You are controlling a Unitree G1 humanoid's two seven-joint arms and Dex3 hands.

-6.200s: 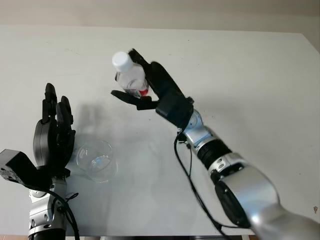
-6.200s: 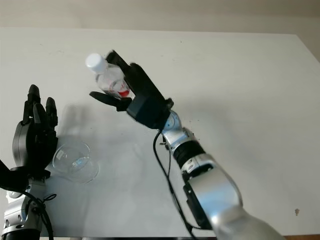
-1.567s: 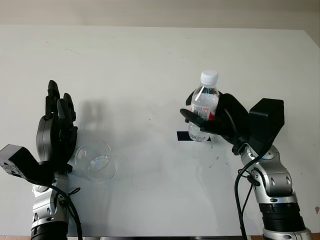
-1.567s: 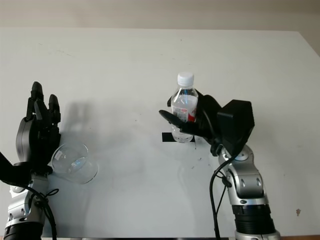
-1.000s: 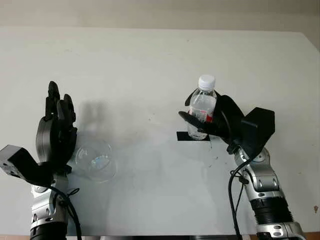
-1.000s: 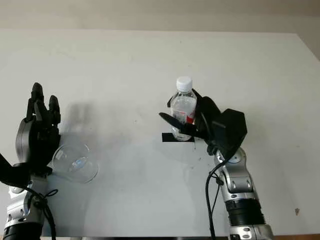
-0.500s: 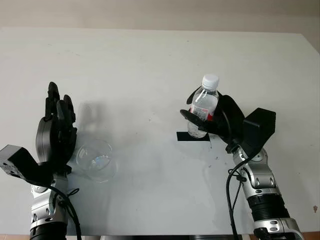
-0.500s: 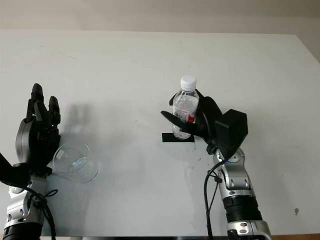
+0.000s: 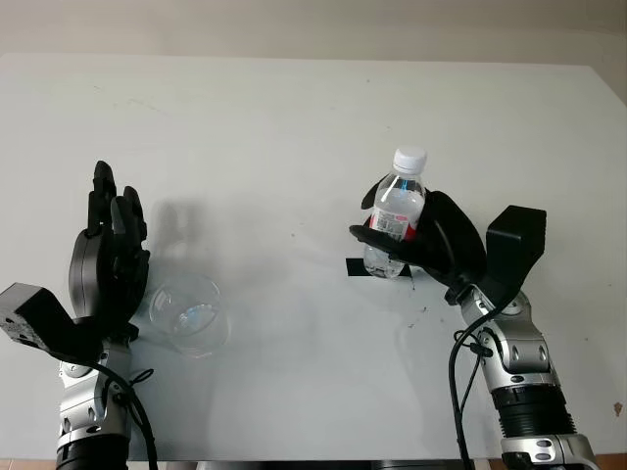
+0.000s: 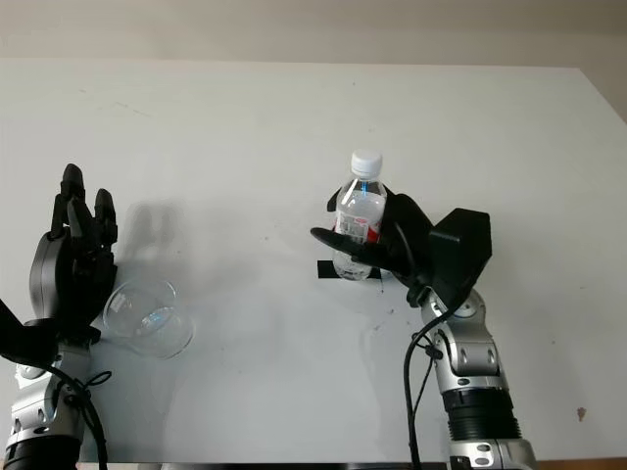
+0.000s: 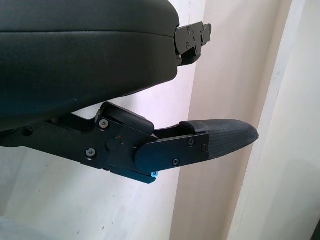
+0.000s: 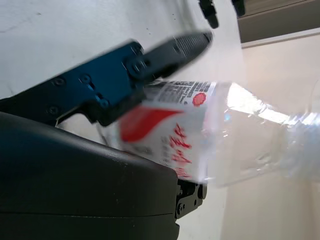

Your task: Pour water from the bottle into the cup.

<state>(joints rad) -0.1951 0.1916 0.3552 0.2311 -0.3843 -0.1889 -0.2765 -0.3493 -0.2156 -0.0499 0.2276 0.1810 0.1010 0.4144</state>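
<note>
Your right hand [image 9: 431, 245] grips the capped bottle [image 9: 392, 223] upright over the black tape mark [image 9: 377, 268]; lower it squarely, then let go. Your left hand [image 9: 108, 269] is open beside the cup [image 9: 188, 314].

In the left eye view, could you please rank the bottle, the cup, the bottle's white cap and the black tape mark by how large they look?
1. bottle, held in the right hand
2. cup, beside the open left hand; it looks close to the bottle in size, so this order is unsure
3. black tape mark, partly hidden
4. white cap
</note>
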